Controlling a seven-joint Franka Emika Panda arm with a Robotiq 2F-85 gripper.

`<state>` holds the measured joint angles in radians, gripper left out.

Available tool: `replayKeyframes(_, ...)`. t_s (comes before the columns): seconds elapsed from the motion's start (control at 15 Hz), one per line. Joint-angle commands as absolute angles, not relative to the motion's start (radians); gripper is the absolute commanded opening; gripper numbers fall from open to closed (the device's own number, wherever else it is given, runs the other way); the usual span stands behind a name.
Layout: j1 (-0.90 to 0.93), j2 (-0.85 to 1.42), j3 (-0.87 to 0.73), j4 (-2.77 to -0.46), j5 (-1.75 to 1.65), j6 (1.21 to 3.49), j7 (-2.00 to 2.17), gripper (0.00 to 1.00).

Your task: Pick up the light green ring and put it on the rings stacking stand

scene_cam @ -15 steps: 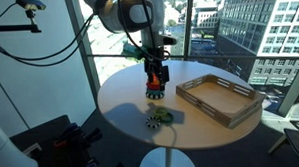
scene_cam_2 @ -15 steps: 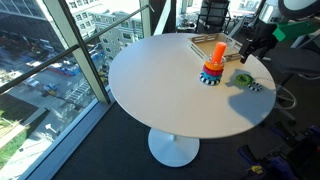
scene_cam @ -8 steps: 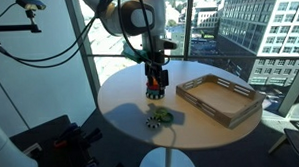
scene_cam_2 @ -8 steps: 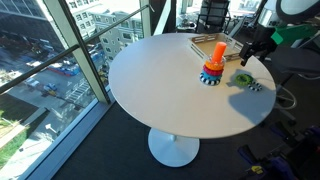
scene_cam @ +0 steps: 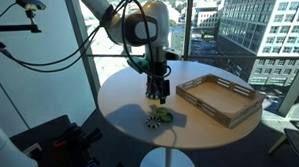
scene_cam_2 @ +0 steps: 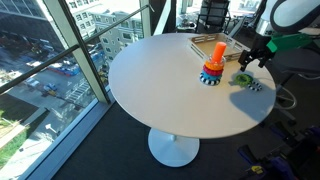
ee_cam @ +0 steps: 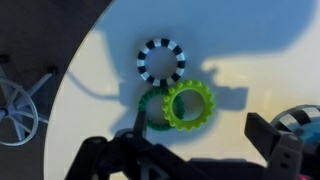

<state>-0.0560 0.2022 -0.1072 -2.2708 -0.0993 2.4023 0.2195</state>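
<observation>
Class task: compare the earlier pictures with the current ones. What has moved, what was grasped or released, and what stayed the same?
The gripper has moved down toward the light green ring near the table edge. It has grasped and released nothing; its jaws look open. The stand, the light green ring, the dark green ring, the striped ring and the tray stayed put.

The light green ring (ee_cam: 188,106) lies flat on the white worktop (scene_cam_2: 150,90), not far from its edge. It is bright yellow-green with a notched outer rim, and one side overlaps a darker green ring (ee_cam: 150,112). The rings stacking stand (scene_cam_2: 213,62) stands upright near it but apart, an orange tapered post with coloured rings stacked round its foot.
</observation>
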Motion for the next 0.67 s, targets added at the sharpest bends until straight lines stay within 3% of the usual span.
replayKeyframes(0.0,-0.044,0.235,-0.127,-2.260,-0.148,2.461,0.279,1.00)
replayKeyframes(0.6,-0.012,0.319,-0.154,-2.245,-0.211,2.518,0.354,1.00)
